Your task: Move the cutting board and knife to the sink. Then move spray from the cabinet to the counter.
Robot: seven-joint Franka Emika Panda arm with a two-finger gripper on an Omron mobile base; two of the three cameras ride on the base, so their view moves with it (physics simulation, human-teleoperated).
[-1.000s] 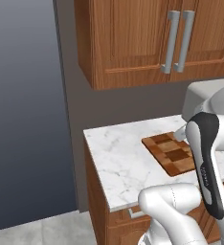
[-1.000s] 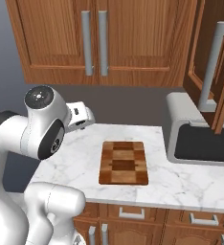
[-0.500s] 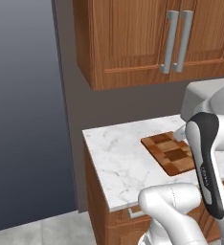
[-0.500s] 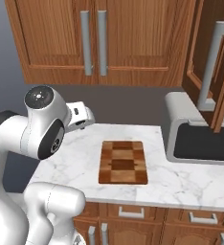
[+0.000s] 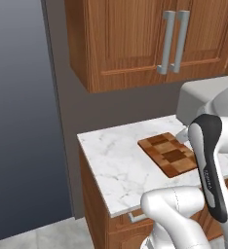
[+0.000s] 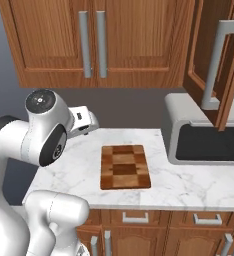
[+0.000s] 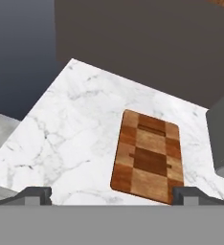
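1. Left base view: the cutting board point(image 5: 167, 154) lies flat on the white marble bench point(image 5: 118, 168), toward its right part and partly hidden behind the white arm point(image 5: 211, 170). A grey microwave point(image 5: 201, 99) stands just behind the board, against the wall. Closed wooden wall cabinet doors point(image 5: 150, 39) with grey bar handles hang above.

2. Right base view: the cutting board point(image 6: 124, 166) lies near the middle of the bench point(image 6: 184, 185), its long side running away from the front edge. The microwave point(image 6: 204, 135) stands to its right, near but apart. An open cabinet point(image 6: 216, 60) door hangs above the microwave. The arm's elbow point(image 6: 46, 127) rises at the left, beside the board and not touching it.

3. Hand view: the tool point(image 7: 111, 195) hovers above the bench point(image 7: 71, 129), fingertips point(image 7: 35, 194) spread wide (fully apart) with nothing between them and nothing touched. The cutting board point(image 7: 148, 156) lies below, nearer the right fingertip. A corner of the microwave point(image 7: 222, 139) shows at the right edge.
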